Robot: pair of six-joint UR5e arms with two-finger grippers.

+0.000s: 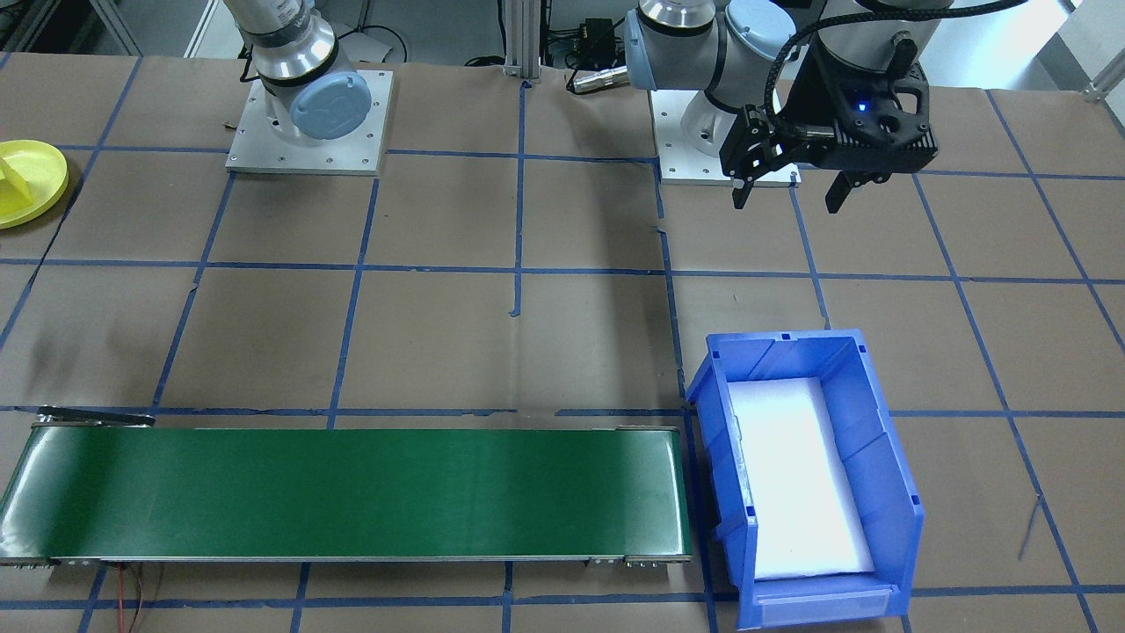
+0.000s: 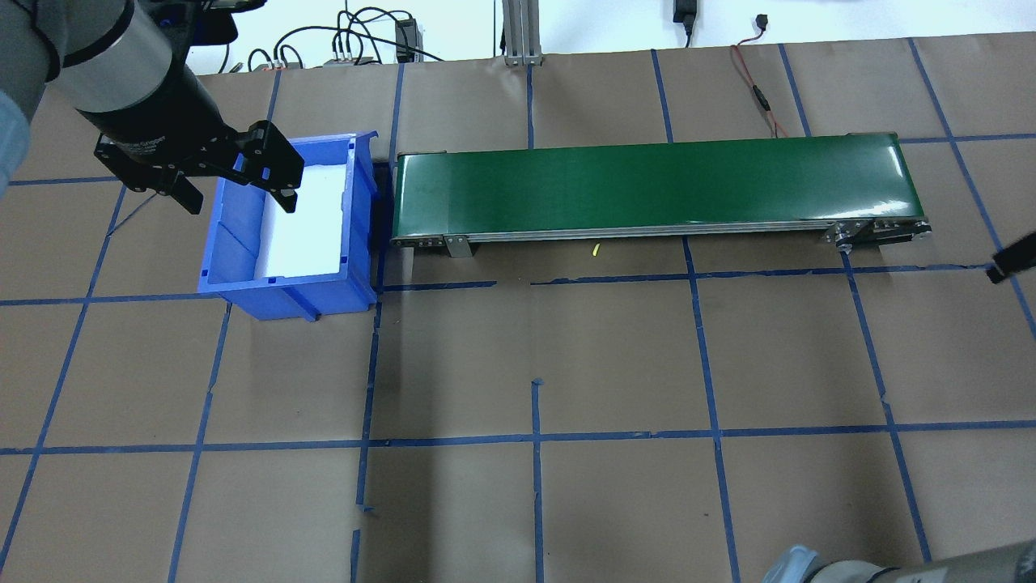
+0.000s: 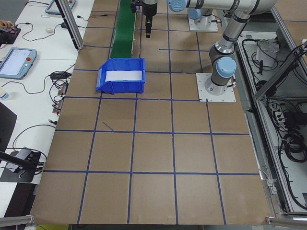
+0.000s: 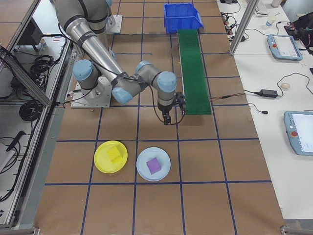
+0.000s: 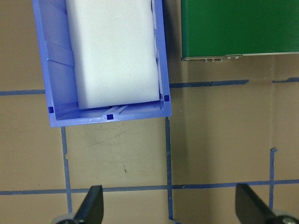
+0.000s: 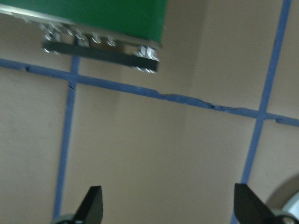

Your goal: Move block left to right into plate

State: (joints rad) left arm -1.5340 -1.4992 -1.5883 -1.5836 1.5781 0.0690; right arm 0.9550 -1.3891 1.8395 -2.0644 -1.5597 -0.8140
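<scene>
The yellow plate (image 4: 111,156) lies on the table at the robot's right end, with a yellow block (image 4: 115,152) resting in it. In the front-facing view the plate (image 1: 39,189) is cut off by the left edge, and the block (image 1: 12,172) on it shows there too. My right gripper (image 4: 174,117) hangs open and empty by the end of the conveyor; in the right wrist view the right gripper (image 6: 168,207) has only bare table between its fingers. My left gripper (image 1: 786,202) is open and empty above the table beside the blue bin (image 1: 888,492).
A green conveyor belt (image 2: 655,182) runs between the blue bin (image 2: 235,275) and the right end. The bin holds a white foam pad (image 5: 114,51). A pale blue plate (image 4: 145,169) with a purple block (image 4: 154,165) sits beside the yellow plate.
</scene>
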